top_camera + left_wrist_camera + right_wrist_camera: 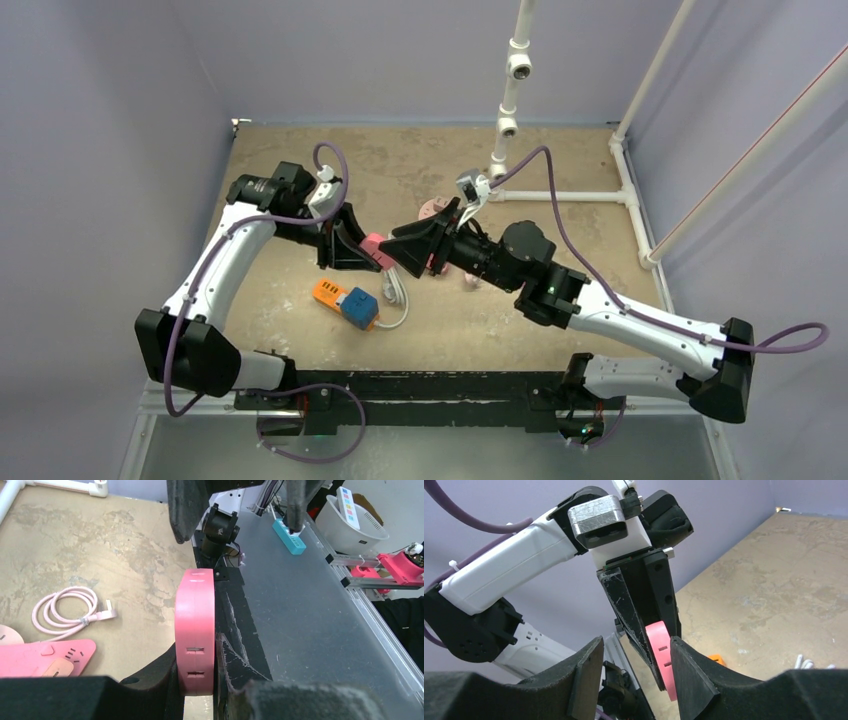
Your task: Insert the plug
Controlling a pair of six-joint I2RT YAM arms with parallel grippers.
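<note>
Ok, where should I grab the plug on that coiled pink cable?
Probably the plug, by its body, from straight above, pinching across its width. It lies flat on the table, sticking out clear of the coil, so both sides are free.

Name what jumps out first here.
A pink plug adapter is held edge-on off the table by the left hand, mid-scene. The right hand faces it, jaws open on either side. An orange and blue adapter lies on the table nearer the bases.

Worn tan table (440, 160), orange-and-blue adapter (347, 302), pink power strip (45, 657), pale pink coiled cord with plug (65, 611)
</note>
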